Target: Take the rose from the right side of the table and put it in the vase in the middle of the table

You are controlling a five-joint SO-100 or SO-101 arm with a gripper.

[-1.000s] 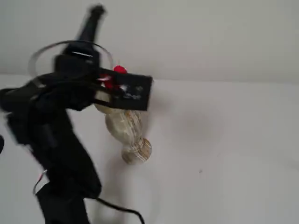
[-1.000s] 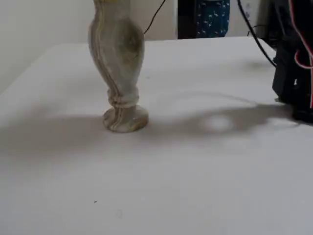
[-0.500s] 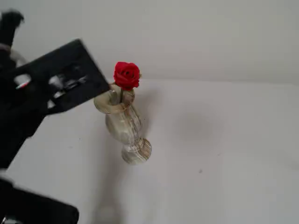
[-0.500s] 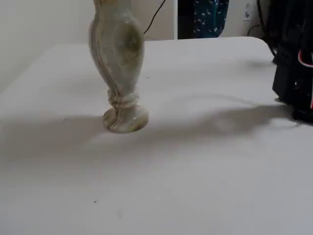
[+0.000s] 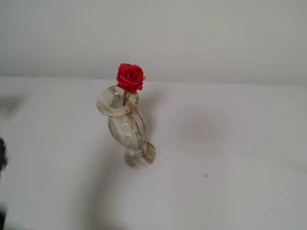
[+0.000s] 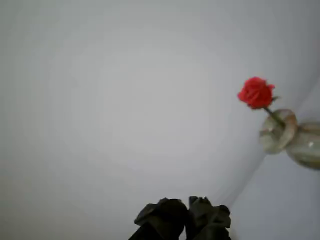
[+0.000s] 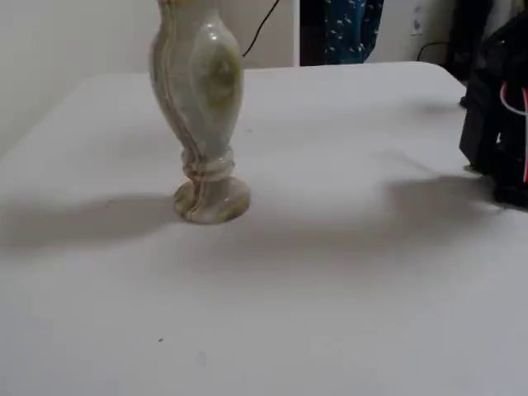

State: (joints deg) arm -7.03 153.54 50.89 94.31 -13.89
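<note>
The gripper (image 6: pixel 189 212) is seen at the lower edge of the wrist view, its dark fingers pressed together and holding nothing, well apart from the vase (image 6: pixel 292 140). The rose (image 5: pixel 129 77) is lodged in the vase (image 5: pixel 125 127), its red bloom above the flared rim. The vase (image 7: pixel 202 124) is stood upright on the white table (image 7: pixel 346 272).

1 rose (image 5: pixel 130 77), 1 vase (image 5: pixel 125 129), 1 table (image 5: pixel 230 143), 1 pincer (image 6: pixel 188 207)
</note>
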